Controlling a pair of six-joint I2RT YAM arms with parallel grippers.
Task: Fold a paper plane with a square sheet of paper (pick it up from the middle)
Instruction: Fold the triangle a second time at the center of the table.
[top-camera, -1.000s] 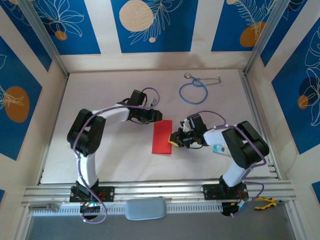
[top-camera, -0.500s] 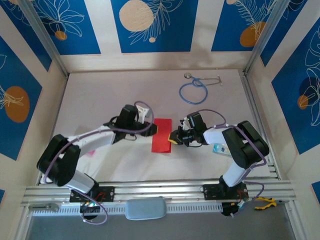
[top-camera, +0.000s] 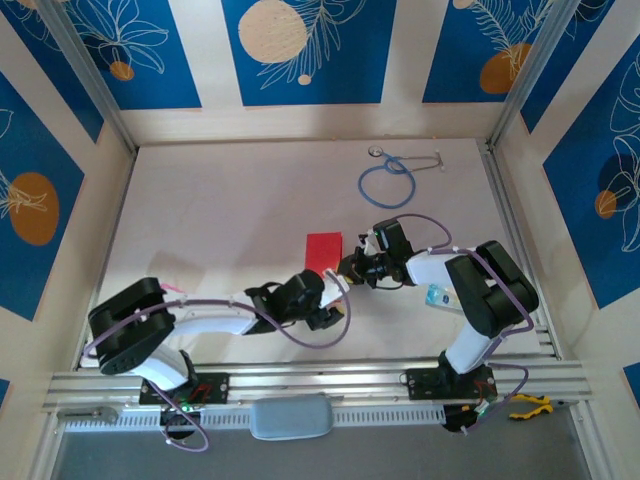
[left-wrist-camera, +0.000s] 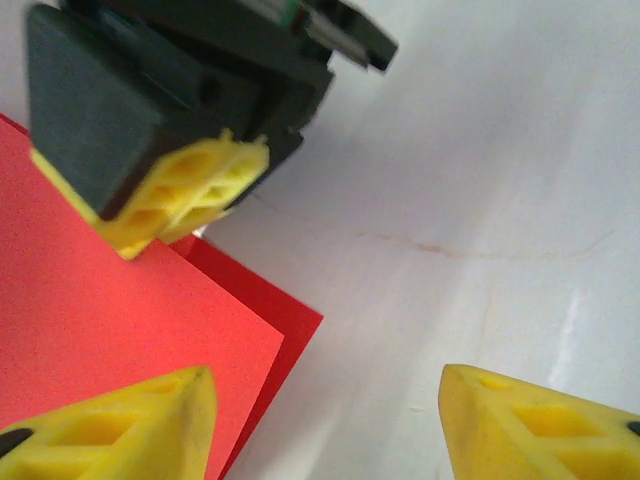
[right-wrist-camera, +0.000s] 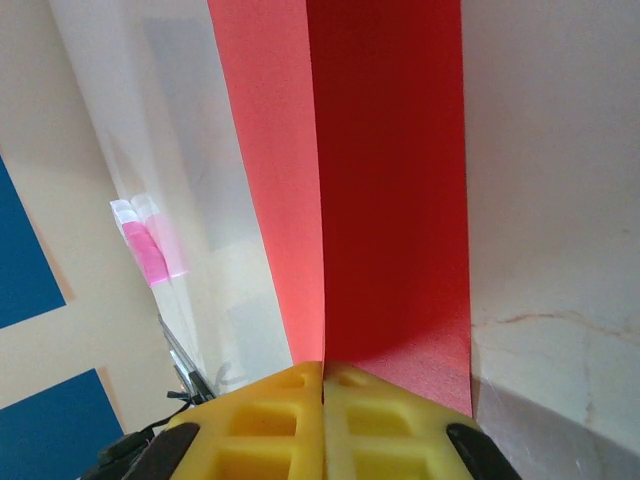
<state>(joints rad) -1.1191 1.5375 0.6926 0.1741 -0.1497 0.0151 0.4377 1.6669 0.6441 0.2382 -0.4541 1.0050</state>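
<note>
Now the left arm lies low along the near side of the white table (top-camera: 220, 200), where a second ago it had its wrist at the far left corner of the paper. The left gripper (top-camera: 338, 312) sits just near of the folded sheet of bright red paper (top-camera: 322, 250), and its yellow fingertips (left-wrist-camera: 110, 420) are spread wide with nothing between them. In the left wrist view one tip lies over the sheet's near corner and the other over bare table.

The red sheet lies at the middle of the table. Less of it shows from above than in the earlier frame, since the left wrist now covers its near end. In the left wrist view two layers show, the upper one paler and the lower one darker, peeking out along the edge.

The right gripper (top-camera: 348, 268) is still at the sheet's right edge, much where it was a second ago. Its yellow fingers (right-wrist-camera: 280, 420) are pressed together and pinch the paper, and a crease runs straight away from them between a lighter and a darker panel. A small pink and white object (right-wrist-camera: 150, 240) lies beyond on the table.

Well apart, at the far right, the blue stethoscope loop (top-camera: 387, 180) has not moved.
</note>
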